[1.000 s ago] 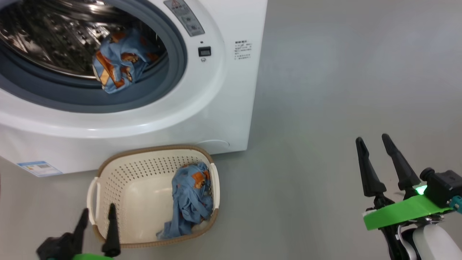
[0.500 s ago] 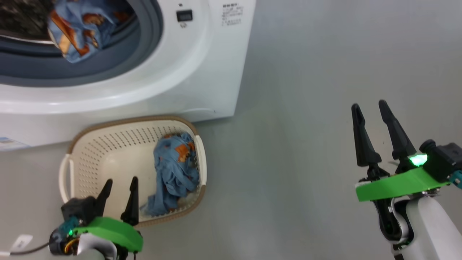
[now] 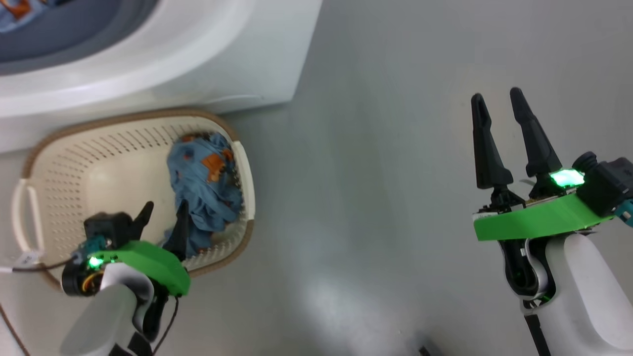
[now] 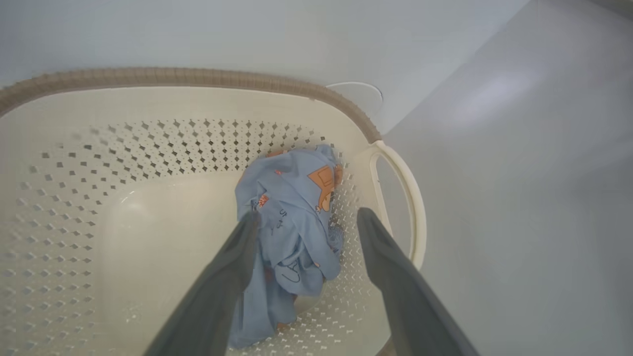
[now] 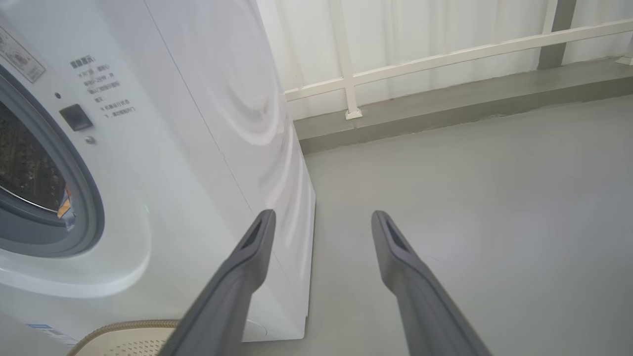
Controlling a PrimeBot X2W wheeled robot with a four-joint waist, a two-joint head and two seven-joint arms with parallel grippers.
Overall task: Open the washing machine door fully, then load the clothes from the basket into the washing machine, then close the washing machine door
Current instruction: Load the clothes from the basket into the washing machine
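The cream basket (image 3: 59, 163) with a brown rim sits on the floor against the white washing machine (image 3: 198, 64). A crumpled light-blue garment (image 3: 205, 188) with orange figures lies at the basket's right end. My left gripper (image 3: 163, 207) hangs open over the basket, its fingers (image 4: 237, 262) straddling the garment (image 4: 296, 217) from above, apart from it. A bit of blue cloth (image 3: 17, 10) shows in the drum opening at the top left. My right gripper (image 3: 494, 96) stands open and empty over bare floor to the right. The washing machine door is out of view.
Grey floor (image 3: 371, 198) spreads right of the machine. In the right wrist view the machine's side panel (image 5: 237, 123) and grey gasket (image 5: 84, 198) stand to the left, with a low ledge and cream railing (image 5: 445, 49) at the back.
The head camera has tilted down, so the machine slid up partly out of the picture. My left arm has reached forward over the basket; its open fingers now hang by the garment.
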